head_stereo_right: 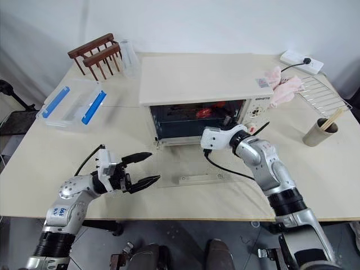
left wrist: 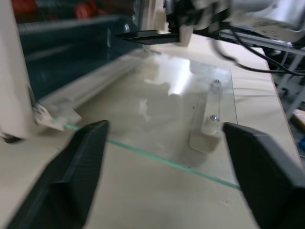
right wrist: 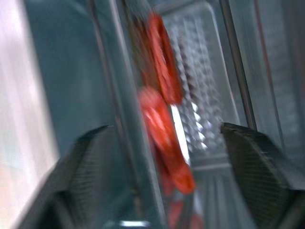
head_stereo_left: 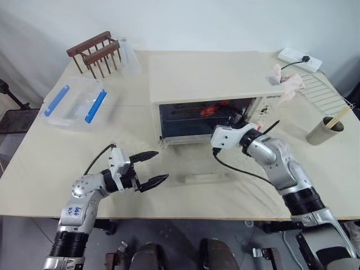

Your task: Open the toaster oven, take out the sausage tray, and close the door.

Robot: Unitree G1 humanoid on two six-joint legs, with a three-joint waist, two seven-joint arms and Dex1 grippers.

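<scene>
1. Toaster oven [head_stereo_left: 208, 84], head views: it stands mid-counter [head_stereo_left: 45, 169] with the door [head_stereo_left: 199, 166] dropped flat onto the counter, glass up, handle nearest the robot. Judged purpose: clear access to the cavity.
2. Sausage tray [head_stereo_left: 211, 111]: inside the cavity, not yet withdrawn.
3. Left wrist view: the left gripper [left wrist: 164, 176] is released, holding nothing, just short of the door's near edge; arm low and bent, pointing level toward the oven.
4. Right wrist view: the right gripper [right wrist: 164, 171] has fingers apart, empty, framing the sausages on the tray; arm extended forward into the oven mouth, gripper level. Judged as lining up on the tray.
</scene>
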